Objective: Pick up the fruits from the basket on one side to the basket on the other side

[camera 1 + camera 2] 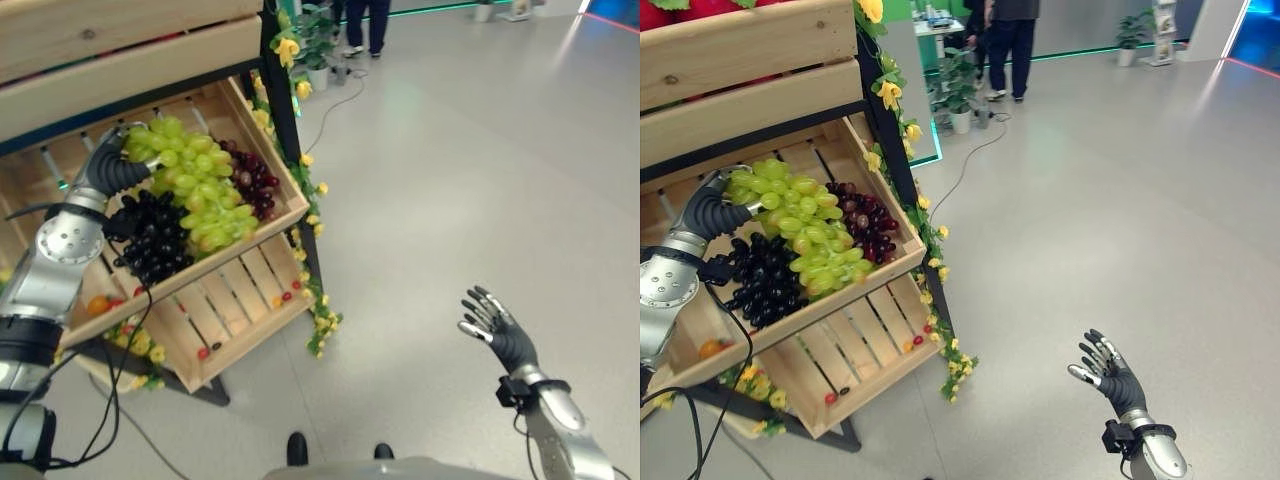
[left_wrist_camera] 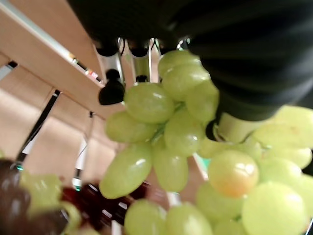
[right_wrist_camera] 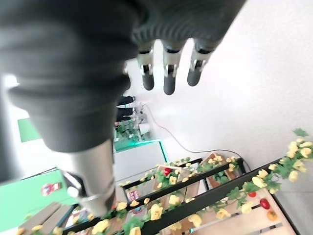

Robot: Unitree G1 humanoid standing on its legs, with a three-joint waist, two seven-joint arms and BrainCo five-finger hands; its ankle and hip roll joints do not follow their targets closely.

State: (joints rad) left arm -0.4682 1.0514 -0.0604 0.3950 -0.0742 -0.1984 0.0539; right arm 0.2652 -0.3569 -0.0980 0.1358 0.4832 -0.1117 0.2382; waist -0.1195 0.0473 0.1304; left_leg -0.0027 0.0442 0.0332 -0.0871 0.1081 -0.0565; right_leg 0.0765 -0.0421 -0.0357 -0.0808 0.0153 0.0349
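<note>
A big bunch of green grapes (image 1: 200, 195) lies in a tilted wooden crate (image 1: 240, 255) on the stand, between black grapes (image 1: 155, 240) and dark red grapes (image 1: 255, 185). My left hand (image 1: 115, 170) is at the bunch's upper end, fingers (image 2: 111, 88) curled over it. In the left wrist view the green grapes (image 2: 166, 132) press right against the palm. My right hand (image 1: 505, 335) hangs open over the grey floor at the lower right, holding nothing, fingers (image 3: 168, 73) straight.
Below sits a second slatted crate (image 1: 240, 330) with a few small red and orange fruits. A black post with yellow flowers (image 1: 310, 190) edges the stand. A person (image 1: 1005, 45) and potted plants (image 1: 960, 95) stand far back. Grey floor spreads to the right.
</note>
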